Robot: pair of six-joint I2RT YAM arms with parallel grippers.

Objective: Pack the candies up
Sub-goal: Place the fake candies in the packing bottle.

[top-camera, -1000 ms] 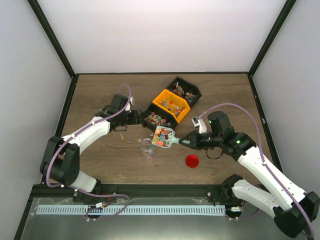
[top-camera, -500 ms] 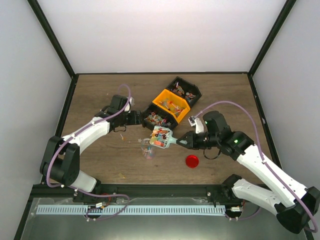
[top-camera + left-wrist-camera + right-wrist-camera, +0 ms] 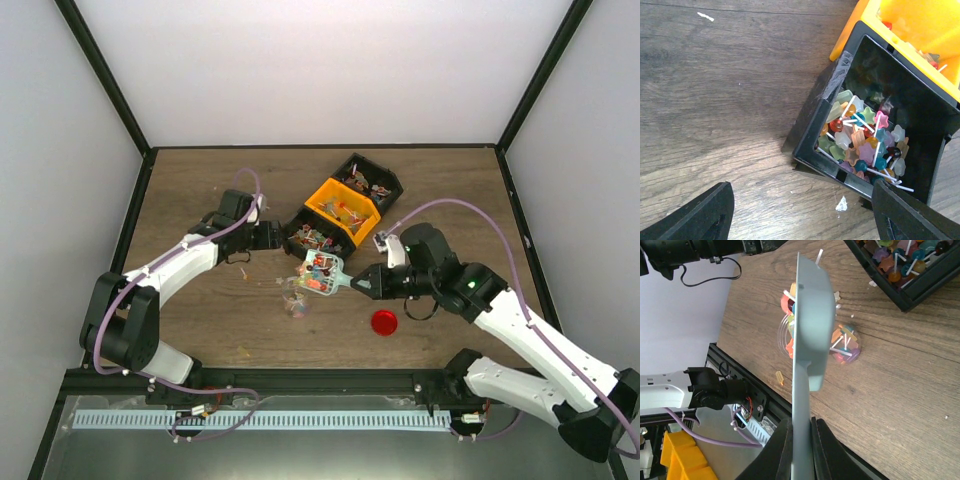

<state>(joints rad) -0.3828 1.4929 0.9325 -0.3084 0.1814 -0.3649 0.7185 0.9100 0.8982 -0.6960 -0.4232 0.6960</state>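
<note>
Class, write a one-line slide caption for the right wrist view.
Right end effector shut on the tilted teal scoop, candies by a clear jar on the wooden table.

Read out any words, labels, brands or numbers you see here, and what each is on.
None: no readable text. The black bin, yellow bin, teal scoop, red lid and table show no print, label or number in any view.

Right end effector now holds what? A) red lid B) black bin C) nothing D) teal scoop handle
D: the right end effector is shut on the handle of the teal scoop, which carries candies above the clear jar; the red lid lies apart, untouched.
</note>
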